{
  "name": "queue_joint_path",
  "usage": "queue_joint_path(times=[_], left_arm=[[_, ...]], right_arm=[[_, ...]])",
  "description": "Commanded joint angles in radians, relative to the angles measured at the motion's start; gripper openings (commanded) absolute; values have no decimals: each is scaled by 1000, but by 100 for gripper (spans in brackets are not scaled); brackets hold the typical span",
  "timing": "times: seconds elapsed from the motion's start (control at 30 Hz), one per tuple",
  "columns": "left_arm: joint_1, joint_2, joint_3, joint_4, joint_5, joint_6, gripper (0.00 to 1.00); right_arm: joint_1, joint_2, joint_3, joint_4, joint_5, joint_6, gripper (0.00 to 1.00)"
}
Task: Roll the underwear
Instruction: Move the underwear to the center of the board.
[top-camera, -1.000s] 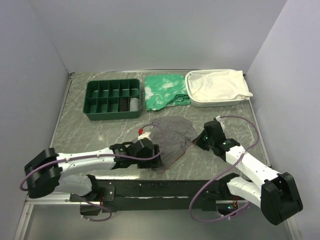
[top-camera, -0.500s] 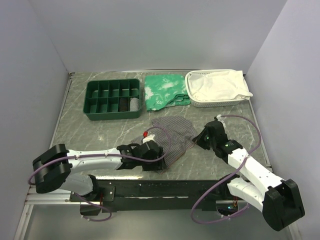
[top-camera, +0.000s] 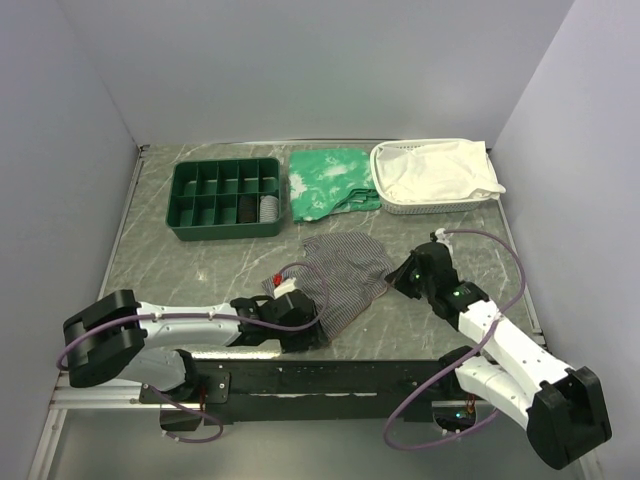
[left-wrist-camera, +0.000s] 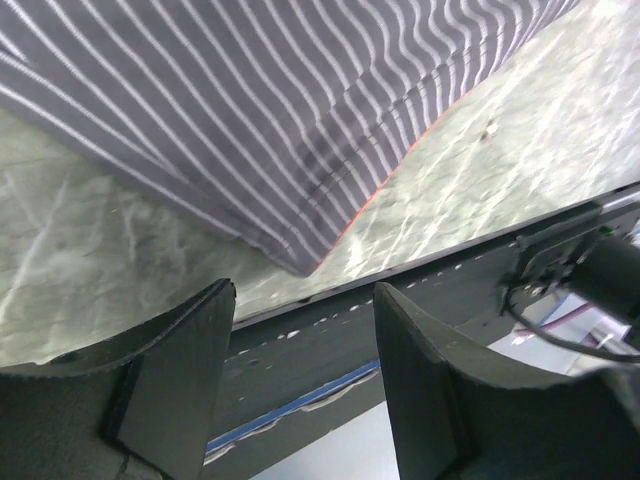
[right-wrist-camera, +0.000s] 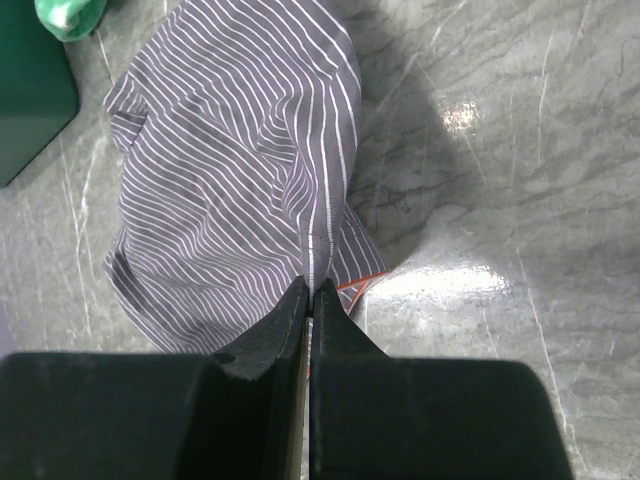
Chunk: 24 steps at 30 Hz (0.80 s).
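Underwear (top-camera: 340, 275) — one pair, in two clenched right fingers (right-wrist-camera: 270, 340); two left fingers (left-wrist-camera: 170, 350) apart, empty

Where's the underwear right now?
Top view: the underwear lies at the table's near centre, slightly right, in front of the green tray and green cloth.

The grey marbled table (top-camera: 170, 265) carries a green divided tray (top-camera: 225, 229), a green patterned cloth (top-camera: 330, 182), a white basket (top-camera: 440, 207), apparently mesh, and the underwear (top-camera: 345, 270) crumpled near the front
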<state>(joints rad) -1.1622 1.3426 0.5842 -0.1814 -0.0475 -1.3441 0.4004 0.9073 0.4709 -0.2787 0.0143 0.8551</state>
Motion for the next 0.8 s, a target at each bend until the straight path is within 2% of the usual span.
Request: queue_joint_path(times=[0.0, 0.23, 0.4, 0.53, 0.63, 0.73, 0.77], left_arm=[[-8, 29, 51, 65, -35, -55, 62], [-7, 55, 36, 114, -25, -92, 53], [-7, 86, 37, 123, -8, -107, 38], [-7, 67, 14, 132, -12, -136, 39], [-7, 70, -7, 152, -3, -150, 46], [-8, 95, 11, 140, 8, -144, 44], [-7, 105, 11, 141, 11, -145, 41]], right_arm=[[-5, -30, -9, 12, 6, -4, 0], [-3, -48, -20, 12, -4, -4, 0], [-3, -42, -26, 22, -11, -5, 0], [-3, -48, -35, 30, -11, -1, 0], [-3, -53, -38, 30, -11, -7, 0], [-3, -56, -37, 27, -11, -13, 0], [-3, -59, -38, 30, -11, -13, 0]])
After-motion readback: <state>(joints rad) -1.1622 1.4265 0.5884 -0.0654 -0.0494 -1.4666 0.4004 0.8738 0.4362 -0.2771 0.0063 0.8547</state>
